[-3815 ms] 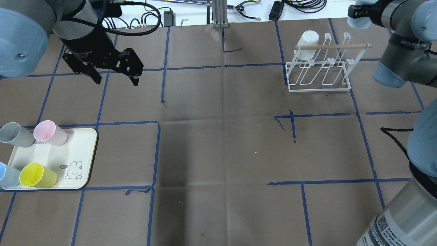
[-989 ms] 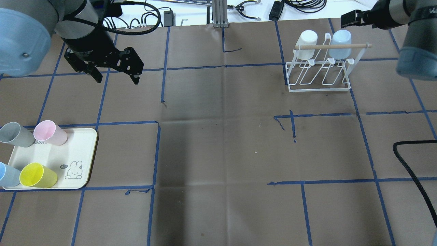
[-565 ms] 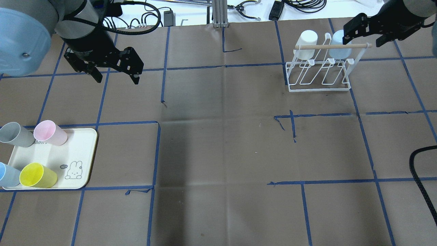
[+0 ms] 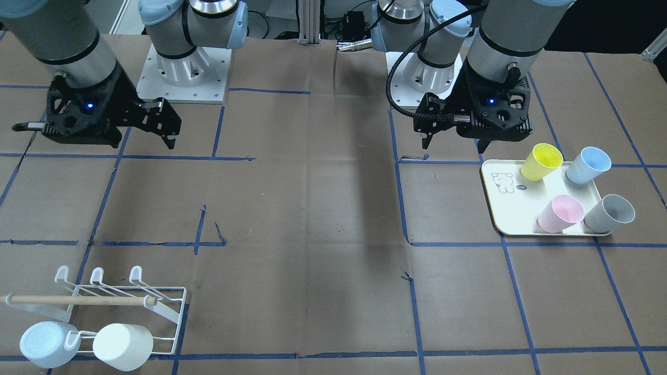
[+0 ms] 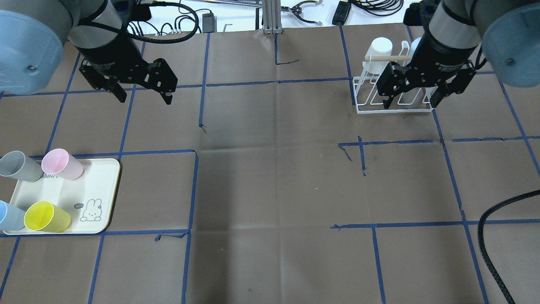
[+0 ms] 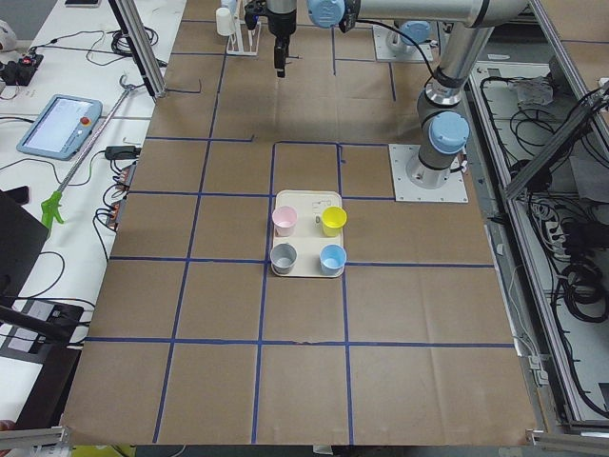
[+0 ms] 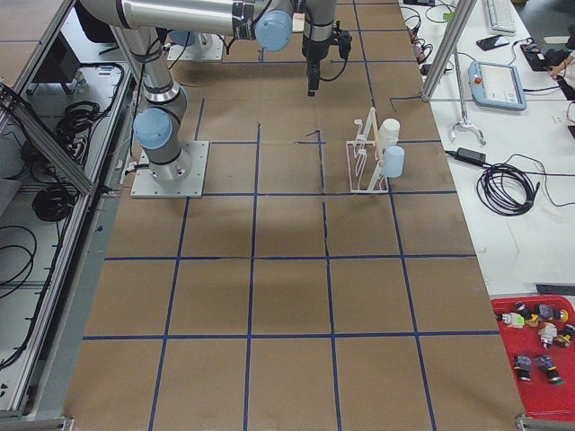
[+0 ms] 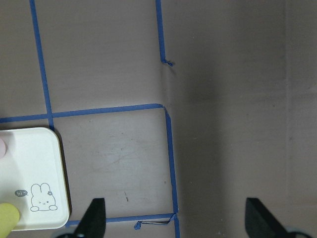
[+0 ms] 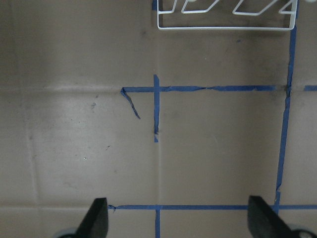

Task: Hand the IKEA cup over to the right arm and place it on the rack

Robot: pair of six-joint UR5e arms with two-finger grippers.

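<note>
The white wire rack [image 5: 371, 95] with a wooden dowel stands at the far right; it also shows in the front view [image 4: 156, 312]. A white cup [image 5: 379, 46] and a light blue cup [image 4: 44, 344] hang on it. My right gripper [image 5: 411, 104] is open and empty, in the air well in front of the rack, and its arm hides most of the blue cup in the overhead view. My left gripper [image 5: 145, 100] is open and empty at the far left, apart from the cream tray [image 5: 84, 190]. The tray holds pink [image 5: 63, 164], grey [image 5: 19, 166], yellow [image 5: 46, 216] and blue [image 5: 8, 215] cups.
Brown paper with blue tape lines covers the table [image 5: 274, 169]. A black cable [image 5: 489, 236] loops in at the near right. Cables and tools lie beyond the far edge [image 5: 303, 10].
The light blue cup now hangs on the rack beside the white one. My right gripper, open, has swung from behind the rack to well in front of it. The left arm has not moved.
</note>
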